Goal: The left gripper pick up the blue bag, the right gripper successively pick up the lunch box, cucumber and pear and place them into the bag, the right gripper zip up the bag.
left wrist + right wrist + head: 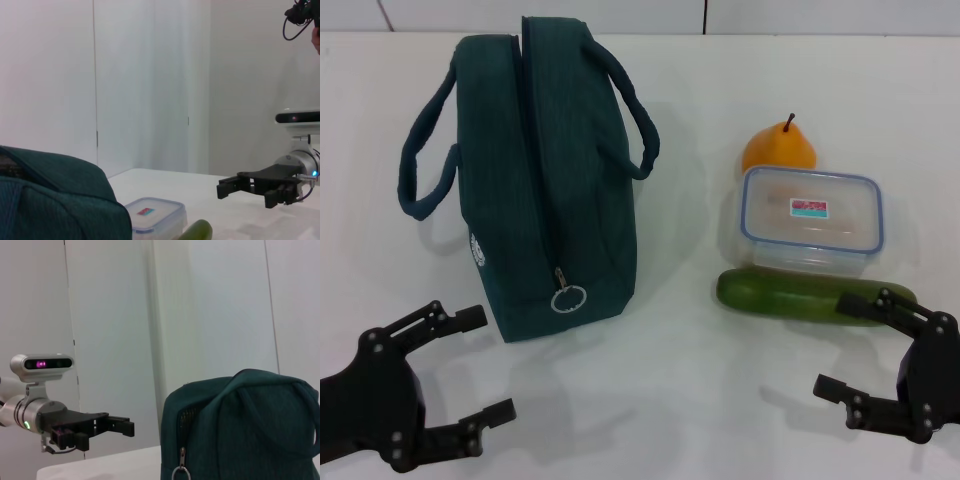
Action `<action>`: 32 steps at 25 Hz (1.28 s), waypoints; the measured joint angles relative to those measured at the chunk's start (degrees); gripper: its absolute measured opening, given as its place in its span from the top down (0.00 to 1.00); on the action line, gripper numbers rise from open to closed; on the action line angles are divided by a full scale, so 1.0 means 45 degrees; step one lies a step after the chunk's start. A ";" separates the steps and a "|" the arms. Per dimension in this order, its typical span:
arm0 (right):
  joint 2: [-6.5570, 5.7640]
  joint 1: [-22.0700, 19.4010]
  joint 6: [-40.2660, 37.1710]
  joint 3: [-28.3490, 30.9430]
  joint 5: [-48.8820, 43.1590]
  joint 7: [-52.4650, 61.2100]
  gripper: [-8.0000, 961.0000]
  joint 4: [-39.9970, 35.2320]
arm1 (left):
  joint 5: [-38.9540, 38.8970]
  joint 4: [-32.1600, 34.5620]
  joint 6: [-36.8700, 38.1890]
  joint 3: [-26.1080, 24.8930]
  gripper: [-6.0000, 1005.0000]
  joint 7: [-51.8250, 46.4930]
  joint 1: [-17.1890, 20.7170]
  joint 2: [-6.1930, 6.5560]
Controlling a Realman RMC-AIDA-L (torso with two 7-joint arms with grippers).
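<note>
**Bag upright and unheld; both grippers spread at the near edge**

The blue bag (pixel 545 170) stands upright on the white table (pixel 670 400), left of centre, zipper running along its top and down the near end. A ring pull (pixel 568 299) hangs at the lower near end. A small round white logo (pixel 476 250) sits on the left side panel; its print cannot be read. Both loop handles droop outward.

Right of the bag, well apart from it, the lunch box (pixel 812 220) carries a red-and-teal sticker (pixel 808 208), lettering illegible. The pear (pixel 778 148) sits just behind the box, its lower part hidden. The cucumber (pixel 800 296) lies along the box's near side, its right end covered by the right gripper (pixel 865 345).

That gripper hovers near the table's right front, fingers released, grasping nothing. The left gripper (pixel 470 365) sits at the left front, near the bag's near corner, fingers likewise spread and empty. Bare table lies between the two
</note>
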 joint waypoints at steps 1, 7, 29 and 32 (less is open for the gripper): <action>0.0000 0.0000 -0.0001 0.0000 0.0000 -0.0001 0.09 0.0000 | -0.0014 0.0000 0.0000 0.0000 0.11 0.0000 0.0000 0.0005; 0.0000 0.0000 -0.0001 0.0000 0.0000 -0.0006 0.09 0.0018 | -0.0045 -0.0032 0.0000 -0.0007 0.11 0.0001 0.0000 0.0026; 0.0000 -0.0001 -0.0097 0.0016 0.0000 0.0002 0.09 0.0062 | -0.0789 0.1757 0.0074 -0.2784 0.11 -1.3235 -0.1832 0.1221; 0.0000 0.0000 -0.0097 0.0055 0.0004 0.0005 0.09 0.0105 | -0.0098 0.3530 -0.0075 -0.2535 0.11 -1.5495 -0.2658 0.1138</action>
